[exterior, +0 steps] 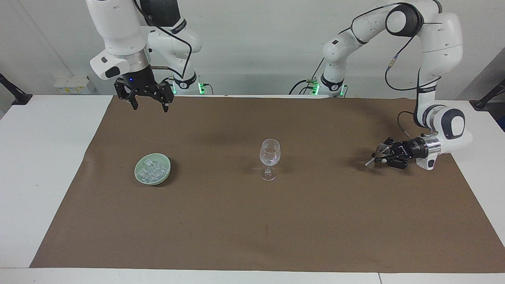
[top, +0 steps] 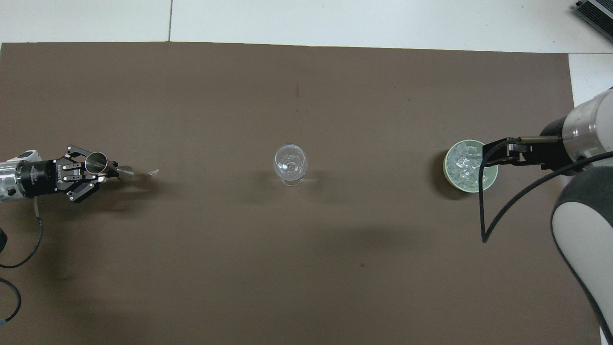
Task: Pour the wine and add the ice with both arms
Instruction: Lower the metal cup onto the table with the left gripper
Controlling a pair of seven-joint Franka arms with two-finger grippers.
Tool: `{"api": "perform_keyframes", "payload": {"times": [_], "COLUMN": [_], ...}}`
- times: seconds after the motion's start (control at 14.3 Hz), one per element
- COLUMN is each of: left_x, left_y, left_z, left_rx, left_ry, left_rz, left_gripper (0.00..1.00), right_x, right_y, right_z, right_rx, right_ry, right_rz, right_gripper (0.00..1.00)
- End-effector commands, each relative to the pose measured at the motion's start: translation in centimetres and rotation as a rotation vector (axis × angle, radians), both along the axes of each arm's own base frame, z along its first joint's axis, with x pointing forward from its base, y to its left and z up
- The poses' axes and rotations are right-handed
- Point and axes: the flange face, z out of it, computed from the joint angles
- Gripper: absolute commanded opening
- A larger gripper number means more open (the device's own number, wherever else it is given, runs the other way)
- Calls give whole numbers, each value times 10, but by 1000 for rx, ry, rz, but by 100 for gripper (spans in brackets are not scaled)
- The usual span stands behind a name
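Gripping a small metal jigger (exterior: 378, 154) at its waist, our left gripper (exterior: 382, 156) is clamped tight on it low over the brown mat (exterior: 252, 221) at the left arm's end of the table (exterior: 39, 157). The jigger is tilted, its upper cup open toward the overhead camera and its lower cone pointing toward the middle of the table; we cannot tell whether the cone's tip touches the mat. In the overhead view the same jigger (top: 103, 165) sits between the gripper's fingertips while the outer links splay to both sides of the left gripper (top: 98, 168). Our right gripper (exterior: 150, 103) hangs raised over the pale green bowl, fingers spread wide with nothing between them, touching nothing; this arm waits. From above, the right gripper (top: 498, 153) overlaps the rim of the pale green bowl (top: 449, 178), but the facing view shows it well above that bowl (exterior: 139, 176). The ice (exterior: 153, 169) lies heaped inside the bowl, toward the right arm's end of the table. The stemmed glass (exterior: 270, 158) stands upright at the middle of the mat, well apart from both grippers.
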Motion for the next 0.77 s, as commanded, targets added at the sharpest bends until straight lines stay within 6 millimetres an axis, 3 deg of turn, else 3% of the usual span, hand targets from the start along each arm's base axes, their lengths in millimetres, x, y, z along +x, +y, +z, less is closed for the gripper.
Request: {"api": "perform_keyframes", "payload": {"times": [0.0, 0.7], "left_x": [4, 7], "left_y": [4, 8], "left_z": [-8, -23], "left_rx": [-14, 11], "left_ry": [14, 18], "left_rz": [-21, -29], "left_gripper": [0, 0], "right_x": [-7, -7], "right_y": [-4, -4], "right_z": [1, 1], "right_rx": [13, 13], "right_ry": [8, 8], "right_rz": [14, 14], "right_gripper": [100, 100]}}
